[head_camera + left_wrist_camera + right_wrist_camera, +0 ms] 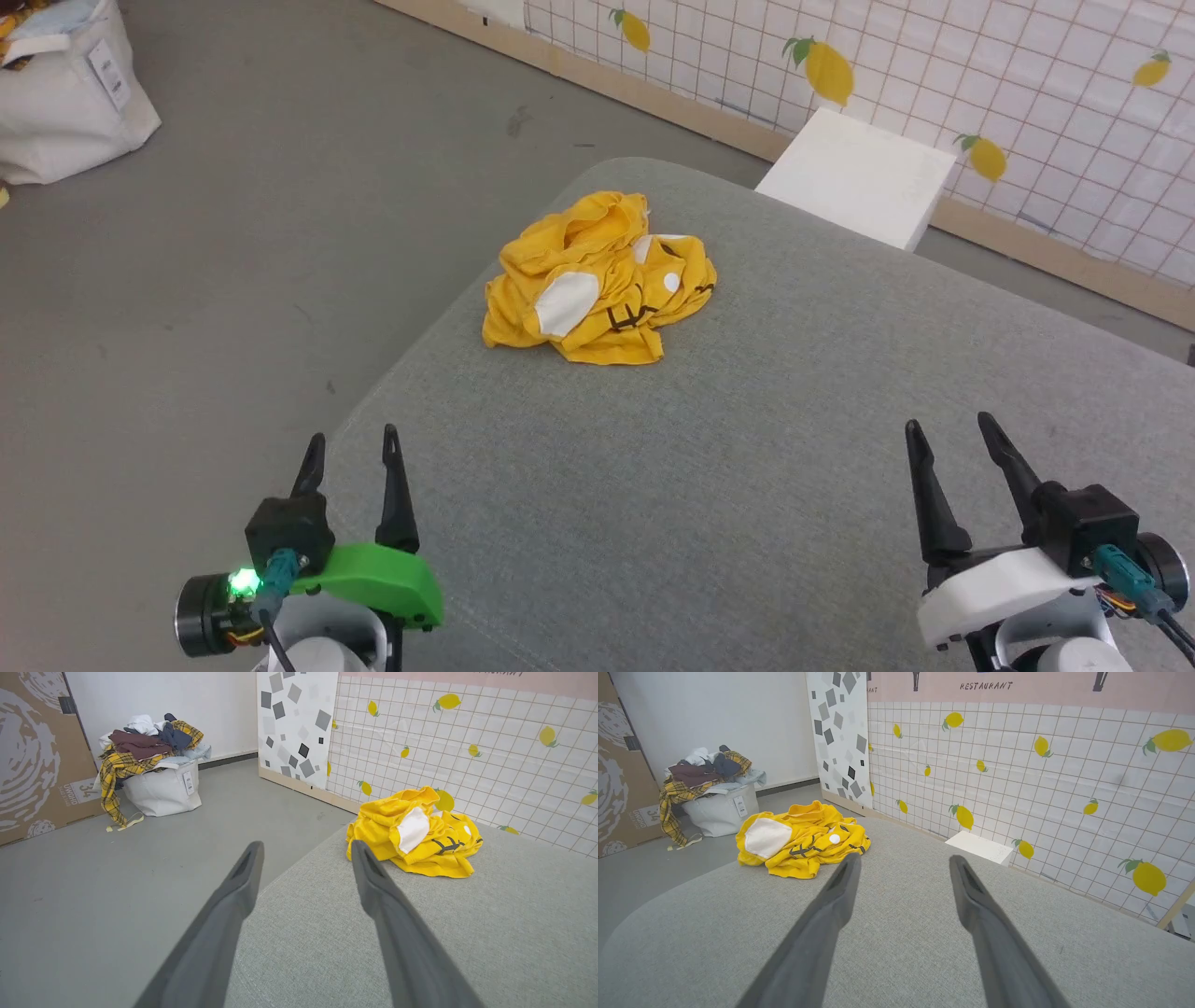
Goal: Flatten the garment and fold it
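Garment [597, 280]: 1, bright yellow tee w/ white patches and black stripes, lying crumpled in a heap on the grey fabric surface [700, 485], near its far left edge.

Grippers: 2. Left gripper [353, 434] is hovering at the surface's near left edge, fingers spread wide, holding nothing, well apart from the tee. Right gripper [948, 422] is hovering over the surface's near right part, fingers likewise spread wide, holding nothing.

White block [854, 177]: 1, sitting just beyond the surface's far edge.

White bag [161, 791]: 1, brimming w/ mixed clothes, standing on the floor left of the surface; tag too small to read.

Cardboard panel [32, 765]: 1, farther left, showing "34".

Wall lettering [986, 686] beyond the surface is reading "RESTAURANT".
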